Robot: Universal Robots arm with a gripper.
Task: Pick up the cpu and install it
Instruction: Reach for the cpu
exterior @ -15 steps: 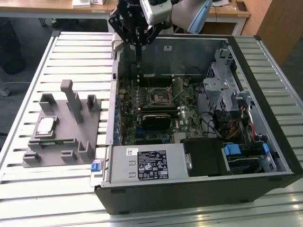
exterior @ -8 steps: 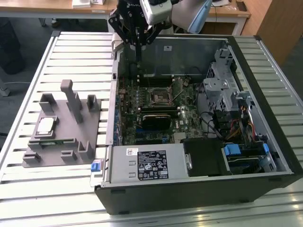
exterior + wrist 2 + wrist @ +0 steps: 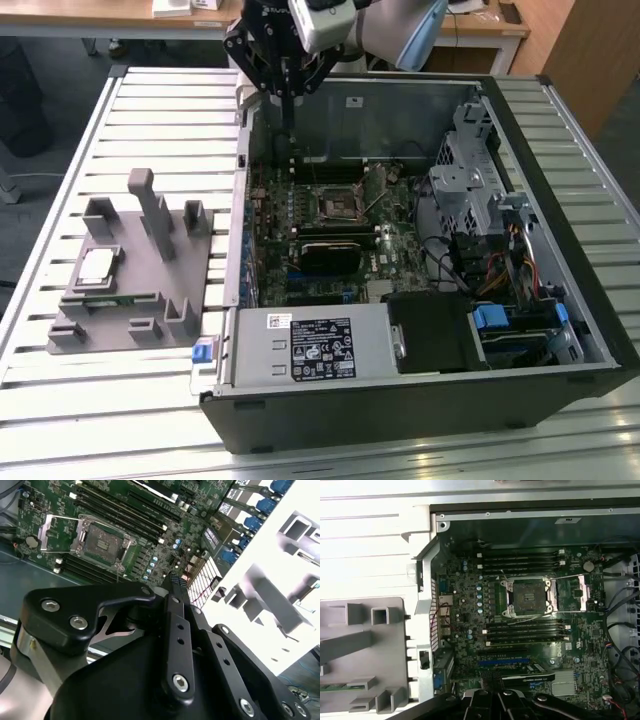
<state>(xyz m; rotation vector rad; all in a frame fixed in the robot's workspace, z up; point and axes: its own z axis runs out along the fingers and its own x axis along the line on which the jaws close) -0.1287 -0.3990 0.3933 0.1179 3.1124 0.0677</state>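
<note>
The cpu (image 3: pixel 97 265), a small square chip with a pale silver top, lies flat in a pocket of the grey fixture (image 3: pixel 150 290) at the exterior view's left, outside the computer case. My gripper (image 3: pixel 288 148) hangs over the far left corner of the open case, well away from the cpu. Its fingers are pressed together with nothing between them, and the tips also show in the second wrist view (image 3: pixel 176 579). The motherboard's socket (image 3: pixel 338 207) stands with its metal frame swung open and nothing in it; both wrist views show the socket (image 3: pixel 527 596) (image 3: pixel 102 542).
The open case (image 3: pixel 560 150) holds a drive cage (image 3: pixel 470 170), a power supply (image 3: pixel 320 345) and loose cables (image 3: pixel 500 270). A green memory stick (image 3: pixel 100 303) sits in the fixture near the cpu. Upright grey posts (image 3: pixel 150 210) rise from the fixture. The slatted table (image 3: pixel 60 170) surrounds everything.
</note>
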